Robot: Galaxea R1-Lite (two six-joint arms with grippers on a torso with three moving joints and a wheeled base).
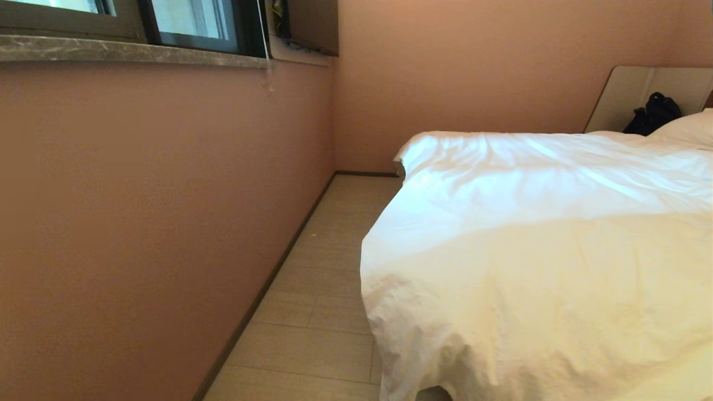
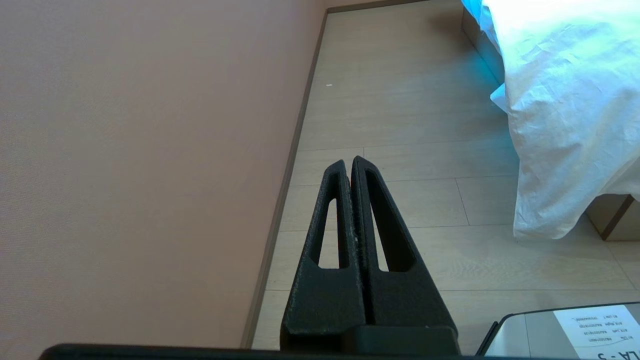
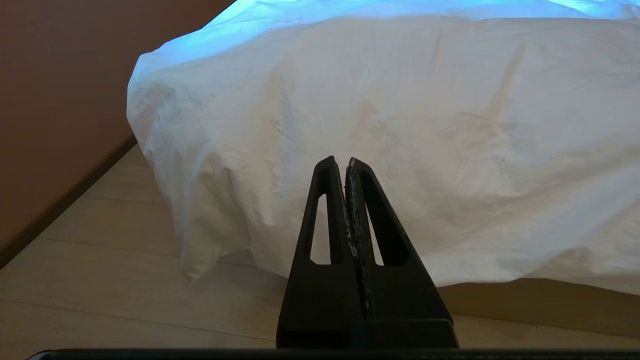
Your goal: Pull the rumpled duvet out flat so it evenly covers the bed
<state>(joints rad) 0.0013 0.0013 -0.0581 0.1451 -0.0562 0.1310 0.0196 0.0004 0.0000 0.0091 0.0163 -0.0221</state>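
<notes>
The white duvet [image 1: 535,245] lies spread over the bed and hangs over its near corner and foot edge, with creases across the top. In the right wrist view the duvet [image 3: 390,125] drapes down almost to the floor, and the bed base [image 3: 545,305] shows beneath it. My right gripper [image 3: 345,161] is shut and empty, held low in front of that hanging edge, apart from it. My left gripper [image 2: 348,161] is shut and empty too, over the floor between wall and bed, with the duvet corner [image 2: 555,125] off to its side. Neither arm shows in the head view.
A pink wall [image 1: 156,195] with a window sill runs along the left of a narrow strip of pale wood floor [image 1: 323,289]. A pillow [image 1: 688,127] and a black bag [image 1: 653,114] sit at the beige headboard [image 1: 629,94]. A part of the robot's base [image 2: 565,330] shows by the left gripper.
</notes>
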